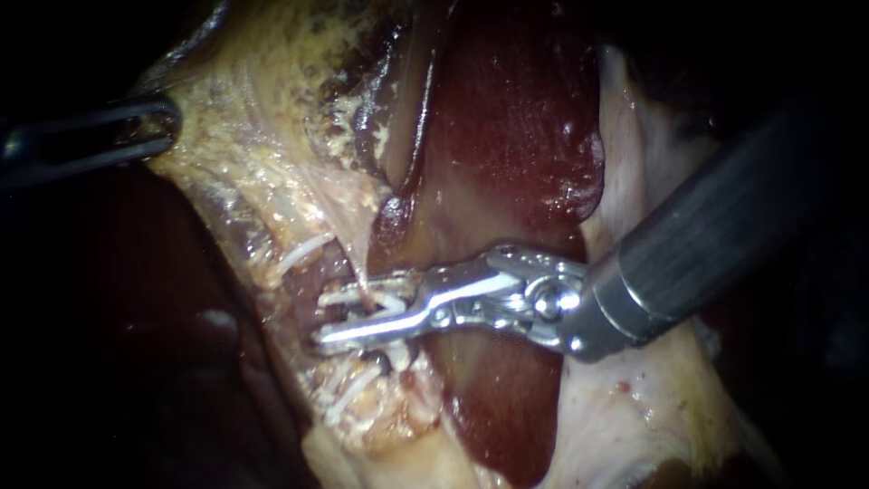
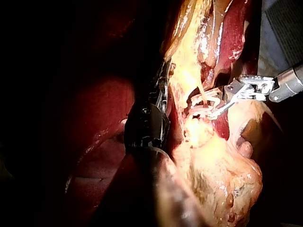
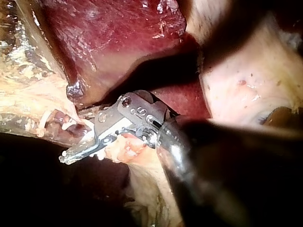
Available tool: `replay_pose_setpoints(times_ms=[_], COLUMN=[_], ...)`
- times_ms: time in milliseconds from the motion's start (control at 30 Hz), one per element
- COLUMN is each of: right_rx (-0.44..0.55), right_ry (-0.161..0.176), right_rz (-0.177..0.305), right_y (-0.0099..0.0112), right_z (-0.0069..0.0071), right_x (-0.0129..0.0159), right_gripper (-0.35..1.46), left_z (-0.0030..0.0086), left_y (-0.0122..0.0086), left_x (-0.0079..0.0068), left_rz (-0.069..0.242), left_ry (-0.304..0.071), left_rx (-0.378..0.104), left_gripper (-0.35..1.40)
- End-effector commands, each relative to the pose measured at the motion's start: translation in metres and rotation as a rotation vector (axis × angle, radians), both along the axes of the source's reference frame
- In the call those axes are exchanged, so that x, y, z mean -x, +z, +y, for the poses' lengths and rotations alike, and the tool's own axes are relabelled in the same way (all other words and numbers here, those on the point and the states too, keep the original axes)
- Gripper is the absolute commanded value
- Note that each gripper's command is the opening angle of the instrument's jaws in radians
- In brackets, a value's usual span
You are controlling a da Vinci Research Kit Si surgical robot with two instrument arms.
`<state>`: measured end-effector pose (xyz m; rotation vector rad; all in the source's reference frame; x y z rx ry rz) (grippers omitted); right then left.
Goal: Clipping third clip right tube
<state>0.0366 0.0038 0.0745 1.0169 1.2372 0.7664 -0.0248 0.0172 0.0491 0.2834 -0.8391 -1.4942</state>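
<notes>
Light is coming in from the camera's side and pooling in the middle of the endoscope view, so the pale tissue (image 1: pixel 272 172) is glowing while the corners are dropping off to black. The right instrument (image 1: pixel 337 319) is throwing hard glare off its metal, and the wet liver (image 1: pixel 525 127) is sparkling with tiny highlights. The left instrument (image 1: pixel 100 136) is sitting half lost in shadow. In the left wrist view only a narrow strip is catching light. In the right wrist view the near shaft is looming black with one bright streak.
</notes>
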Motion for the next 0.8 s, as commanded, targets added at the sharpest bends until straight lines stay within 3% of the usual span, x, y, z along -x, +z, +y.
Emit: replay_pose_setpoints(times_ms=[33,467,633,733,767,800], right_rx=[0.001,-0.004,-0.004,-0.003,0.002,0.005], right_ry=[0.003,0.013,0.012,0.01,0.012,0.011], right_rz=[-0.003,-0.001,-0.001,-0.003,-0.026,-0.043], right_y=[-0.0001,-0.0004,-0.0003,-0.0003,-0.0002,-0.0002], right_z=[0.0001,0.0006,0.0007,0.0006,0.0007,0.0007], right_x=[0.0,-0.0001,0.0,0.0005,0.0007,0.0007], right_gripper=[0.54,0.53,0.45,-0.14,-0.35,-0.35], left_z=[0.0,0.0,0.0,0.0,0.0,0.0], left_y=[0.0,0.0,0.0,0.0,0.0,0.0], left_x=[0.0,0.0,0.0,0.0,0.0,0.0], left_rz=[0.0,0.0,0.0,0.0,0.0,0.0], left_ry=[0.0,0.0,0.0,0.0,0.0,0.0], left_rx=[0.0,0.0,0.0,0.0,0.0,0.0], left_gripper=[-0.35,-0.35,-0.35,-0.35,-0.35,-0.35])
